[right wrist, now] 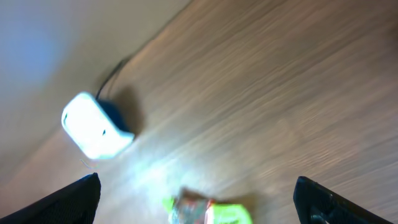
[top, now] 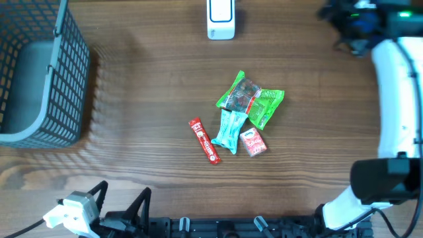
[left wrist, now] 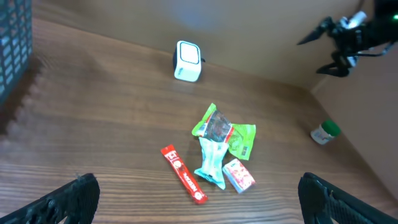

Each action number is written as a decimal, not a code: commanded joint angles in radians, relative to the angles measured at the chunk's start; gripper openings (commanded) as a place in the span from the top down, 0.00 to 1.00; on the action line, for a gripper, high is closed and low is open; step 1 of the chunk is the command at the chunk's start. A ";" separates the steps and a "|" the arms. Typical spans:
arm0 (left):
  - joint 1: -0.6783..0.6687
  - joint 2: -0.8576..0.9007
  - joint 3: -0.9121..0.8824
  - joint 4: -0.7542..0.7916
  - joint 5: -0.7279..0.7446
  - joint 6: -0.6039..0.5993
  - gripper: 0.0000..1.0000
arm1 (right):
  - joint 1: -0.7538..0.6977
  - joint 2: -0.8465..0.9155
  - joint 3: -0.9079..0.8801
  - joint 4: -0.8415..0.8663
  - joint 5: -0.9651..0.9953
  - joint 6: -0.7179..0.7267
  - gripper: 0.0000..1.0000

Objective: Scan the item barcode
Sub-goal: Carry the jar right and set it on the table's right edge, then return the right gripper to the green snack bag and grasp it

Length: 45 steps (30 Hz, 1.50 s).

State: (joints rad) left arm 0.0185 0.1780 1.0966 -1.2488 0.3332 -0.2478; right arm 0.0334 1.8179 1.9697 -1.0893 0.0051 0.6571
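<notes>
Four small packets (top: 231, 129) lie clumped mid-table, some overlapping. Scanner (top: 221, 20) sits at the far edge, basket (top: 39, 79) at the left. Left gripper (top: 121, 198) hangs at the near edge, right gripper (top: 336, 28) far right; both wide, empty. Risk: with the overlap, a pinch may lift two packets or scatter neighbours. Crinkled wrap may hide the barcode.

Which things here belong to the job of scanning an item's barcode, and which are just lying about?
For the job:
white scanner
red stick
teal packet
green packet
small red box

Lying about:
grey basket, perhaps for scanned items, though nothing shows that
green-capped bottle, away from the pile
</notes>
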 commanded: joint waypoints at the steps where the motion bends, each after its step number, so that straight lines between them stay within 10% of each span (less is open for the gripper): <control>1: -0.006 -0.008 0.001 0.010 -0.026 0.009 0.00 | 0.154 0.003 0.000 -0.018 0.167 -0.021 0.00; 13: -0.005 -0.008 0.001 0.116 -0.247 0.004 0.00 | 0.412 0.004 -0.001 -0.048 0.242 0.026 0.00; 35: -0.005 -0.008 0.003 1.001 -0.423 0.304 0.00 | 0.501 0.007 -0.424 0.085 0.234 0.129 0.00; 45: -0.006 -0.014 0.002 0.953 -0.395 0.397 0.00 | 0.552 0.007 -0.441 0.082 0.133 0.102 0.00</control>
State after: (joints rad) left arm 0.0185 0.1764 1.0985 -0.2920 -0.0784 0.0994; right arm 0.5674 1.8221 1.5299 -1.0069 0.2012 0.7628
